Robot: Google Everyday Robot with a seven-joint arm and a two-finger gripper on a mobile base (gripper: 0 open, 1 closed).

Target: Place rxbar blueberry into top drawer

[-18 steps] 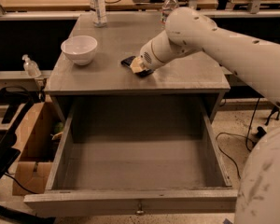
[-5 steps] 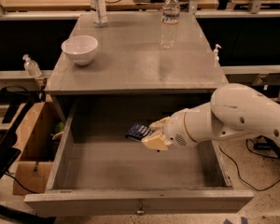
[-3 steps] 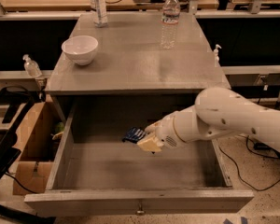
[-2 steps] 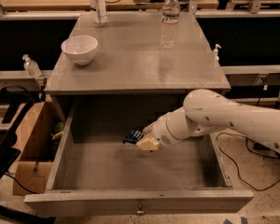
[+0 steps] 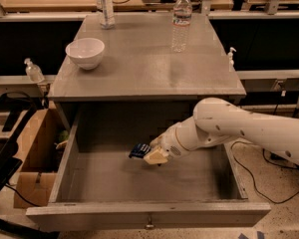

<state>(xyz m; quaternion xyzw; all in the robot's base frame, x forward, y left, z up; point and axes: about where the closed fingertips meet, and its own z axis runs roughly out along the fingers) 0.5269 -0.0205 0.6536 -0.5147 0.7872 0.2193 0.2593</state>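
- The gripper (image 5: 151,154) hangs inside the open top drawer (image 5: 165,184), a little toward 9 o'clock of the drawer's middle, on the end of the white arm that reaches in from 3 o'clock
- The claw is opening on the rxbar blueberry (image 5: 139,150); the dark navy bar sticks out of it toward 9 o'clock, touching the cream fingers (image 5: 156,157)
- The bar is over the grey drawer floor, apart from all four walls; whether it touches the floor I cannot tell
- On the tabletop (image 5: 139,71) at 12 o'clock of the drawer, a white bowl (image 5: 84,52) sits toward 10 o'clock and a water bottle (image 5: 181,21) toward 1 o'clock
- Six seconds ago the claw was on the tabletop, at 3 o'clock of the bowl, with the bar under it; now both are down in the drawer
- Over the last second and a half claw and bar have drifted toward 8 o'clock, slightly lower each time, and the grip is now opening
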